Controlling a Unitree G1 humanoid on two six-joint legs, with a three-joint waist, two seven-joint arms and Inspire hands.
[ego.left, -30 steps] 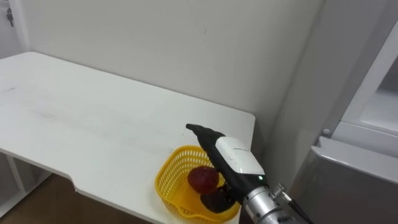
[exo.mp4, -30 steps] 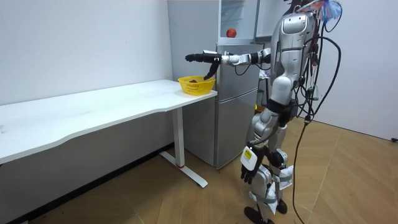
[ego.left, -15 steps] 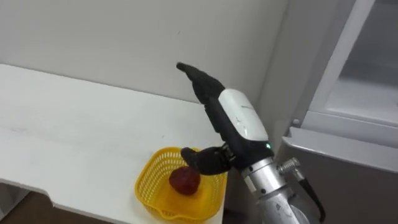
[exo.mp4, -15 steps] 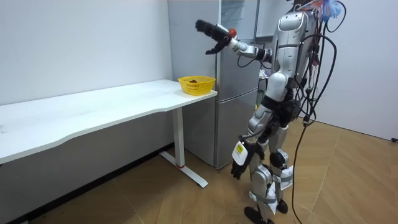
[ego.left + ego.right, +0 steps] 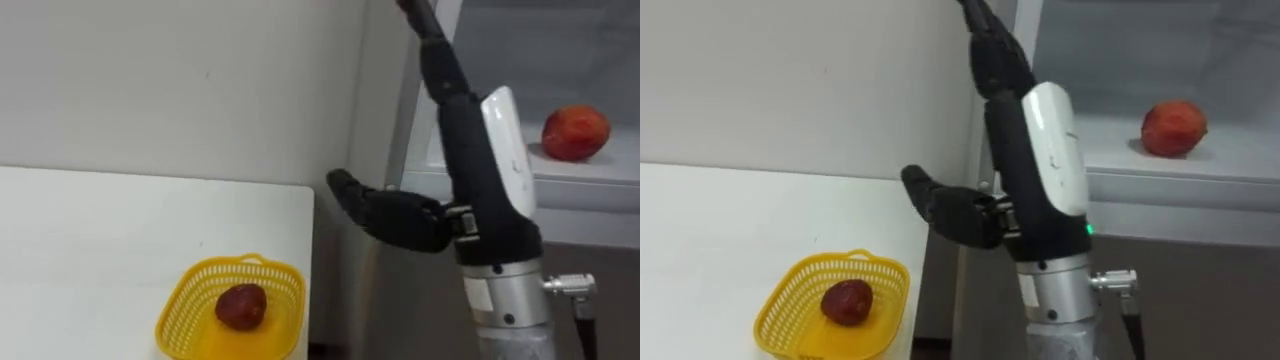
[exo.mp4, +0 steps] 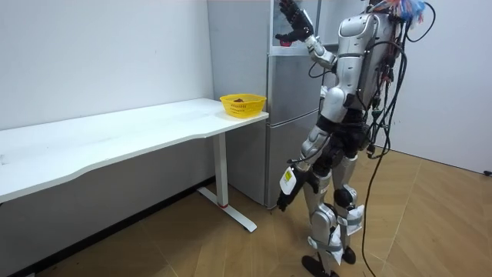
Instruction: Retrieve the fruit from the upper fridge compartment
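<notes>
Risk of round red fruit [image 5: 575, 133], resting near front edge of white upper fridge shelf [image 5: 612, 166], rolling off if clipped; black-and-white right hand [image 5: 466, 158] raised left of it, apart, fingers straight, holding nothing.

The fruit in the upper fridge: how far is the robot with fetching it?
Done: one red fruit lies in the yellow basket on the table. In hand: nothing; the open right hand is raised toward the upper fridge shelf. Remaining: grasp the second red fruit on that shelf and bring it out.

R hand [image 5: 466, 140] open, raised (apple [image 5: 576, 133] on shelf [image 5: 612, 168]).
</notes>
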